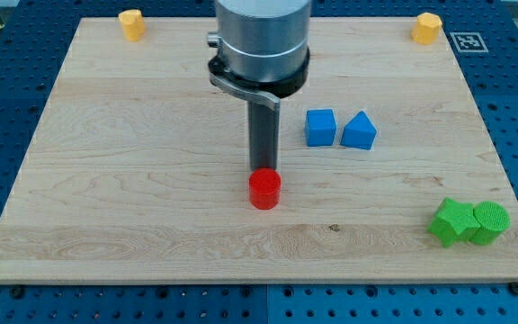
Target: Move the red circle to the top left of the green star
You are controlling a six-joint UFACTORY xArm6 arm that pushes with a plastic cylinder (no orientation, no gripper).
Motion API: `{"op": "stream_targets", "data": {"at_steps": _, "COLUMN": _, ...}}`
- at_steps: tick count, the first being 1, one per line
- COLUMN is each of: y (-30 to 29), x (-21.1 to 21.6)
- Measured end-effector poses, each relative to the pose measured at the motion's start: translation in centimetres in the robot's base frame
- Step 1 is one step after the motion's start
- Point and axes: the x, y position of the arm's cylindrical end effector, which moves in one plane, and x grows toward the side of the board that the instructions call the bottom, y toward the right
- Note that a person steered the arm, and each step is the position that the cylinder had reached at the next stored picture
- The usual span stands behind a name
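My tip (262, 170) upright, behind red circle (264, 190)

From my remote seat, my tip (263, 171) is hidden right at its very end: the red circle (264, 190) stands in front of it, so I cannot tell whether they touch. The arm (259, 40) carrying the rod is cut off by the view's top. Near the tabletop's (133, 207) bottom right corner, the green star (451, 221) and the green cylinder (490, 221) sit pressed together, hiding their shared sides from me.
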Motion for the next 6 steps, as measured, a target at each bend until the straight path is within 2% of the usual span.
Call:
{"op": "stream_targets", "data": {"at_steps": 3, "y": -4.9, "x": 3.5}}
{"op": "stream_targets", "data": {"at_steps": 4, "y": -2.4, "x": 3.9}}
{"op": "stream_targets", "data": {"at_steps": 6, "y": 4.5, "x": 7.6}}
